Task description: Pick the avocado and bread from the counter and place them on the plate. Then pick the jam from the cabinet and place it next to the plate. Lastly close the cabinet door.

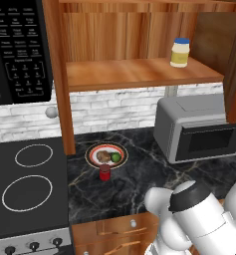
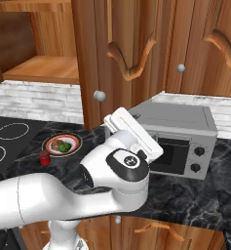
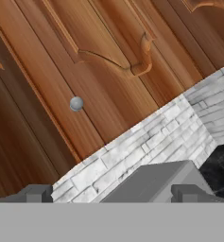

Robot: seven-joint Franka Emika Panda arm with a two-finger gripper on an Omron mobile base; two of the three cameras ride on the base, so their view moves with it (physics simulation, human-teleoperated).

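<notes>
- Left base view: one plate (image 1: 93,152) on the counter (image 1: 139,174) carries one avocado (image 1: 116,157) and one bread (image 1: 104,156) chunk. One jam (image 1: 105,172) jar stands just beside the plate's near edge. In the cabinet (image 1: 139,72), one pale yellow jar (image 1: 179,52) sits on the shelf. Two burner rings (image 1: 27,192) mark the stove.
- Right base view: one open cabinet door (image 2: 112,58), one toaster oven (image 2: 180,134).
- Hand view: two fingertips (image 3: 35,194) set wide apart, gripper (image 3: 111,194) released, holding nothing.
</notes>
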